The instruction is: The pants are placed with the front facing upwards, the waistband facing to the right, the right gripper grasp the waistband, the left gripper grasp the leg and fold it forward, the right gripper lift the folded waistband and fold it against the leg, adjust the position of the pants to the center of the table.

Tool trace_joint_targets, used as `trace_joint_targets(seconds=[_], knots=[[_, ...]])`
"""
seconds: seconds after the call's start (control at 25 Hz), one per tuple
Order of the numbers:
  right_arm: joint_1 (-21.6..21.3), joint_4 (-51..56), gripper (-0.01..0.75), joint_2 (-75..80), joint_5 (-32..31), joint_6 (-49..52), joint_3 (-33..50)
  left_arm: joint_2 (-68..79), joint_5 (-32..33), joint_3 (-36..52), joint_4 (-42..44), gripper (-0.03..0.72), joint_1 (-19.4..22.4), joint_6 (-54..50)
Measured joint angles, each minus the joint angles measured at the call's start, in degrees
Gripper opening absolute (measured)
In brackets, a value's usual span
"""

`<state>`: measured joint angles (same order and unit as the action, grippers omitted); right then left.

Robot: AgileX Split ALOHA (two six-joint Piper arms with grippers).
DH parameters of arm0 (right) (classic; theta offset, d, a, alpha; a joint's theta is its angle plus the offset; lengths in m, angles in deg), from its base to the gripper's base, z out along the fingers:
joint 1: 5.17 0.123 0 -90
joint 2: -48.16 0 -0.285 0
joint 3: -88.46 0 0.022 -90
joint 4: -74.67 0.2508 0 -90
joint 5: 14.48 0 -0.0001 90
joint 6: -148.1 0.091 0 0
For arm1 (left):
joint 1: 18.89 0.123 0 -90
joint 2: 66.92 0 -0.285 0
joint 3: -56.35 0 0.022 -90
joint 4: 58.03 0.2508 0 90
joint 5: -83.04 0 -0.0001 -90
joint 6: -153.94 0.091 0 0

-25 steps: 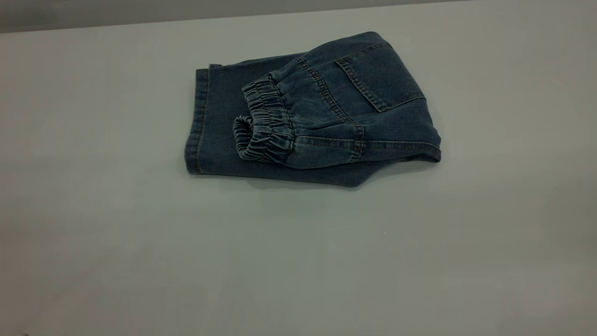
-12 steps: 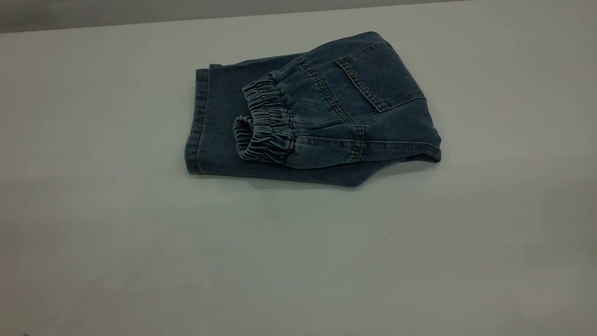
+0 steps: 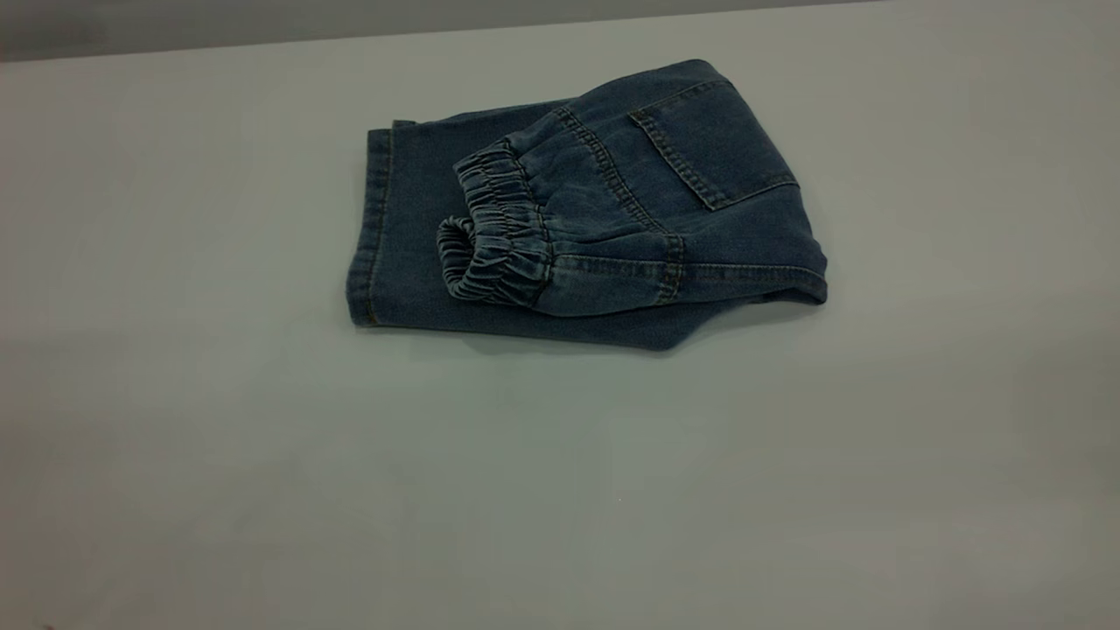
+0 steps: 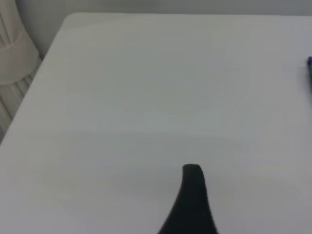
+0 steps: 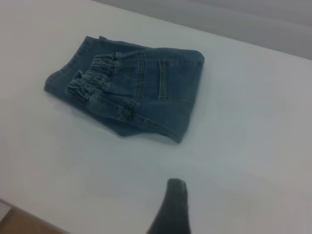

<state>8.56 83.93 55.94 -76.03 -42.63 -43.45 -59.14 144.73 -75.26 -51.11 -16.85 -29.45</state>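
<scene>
Lying folded on the surface [image 3: 175, 437], the pants [image 3: 595, 219] sit toward its far side, with the waistband [image 3: 494, 232] doubled back onto the leg [image 3: 394, 245] and the back pocket [image 3: 713, 144] facing up. We judge both folds done, so only centring remains. Our right end effector [image 5: 176, 204] hangs well clear, the bundle ahead of it; we see one dark finger [image 5: 175, 195] only, so we cannot tell how wide it stands. Our left end effector [image 4: 192, 195] faces bare surface, with only a blue sliver of cloth at its view's edge, and its spread is likewise unclear. The bundle's long axis runs left to right; we judge the right arm nearer.
</scene>
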Motion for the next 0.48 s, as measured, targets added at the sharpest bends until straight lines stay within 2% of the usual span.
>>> trace_joint_targets(seconds=[0.32,0.48], knots=[[0.0,0.0,0.591,0.0,0.0,-0.1,0.0,0.0,0.2,0.0,-9.2,0.541,0.0,10.1],[0.0,0.0,0.591,0.0,0.0,0.0,0.0,0.0,0.2,0.0,-10.1,0.541,0.0,11.2]])
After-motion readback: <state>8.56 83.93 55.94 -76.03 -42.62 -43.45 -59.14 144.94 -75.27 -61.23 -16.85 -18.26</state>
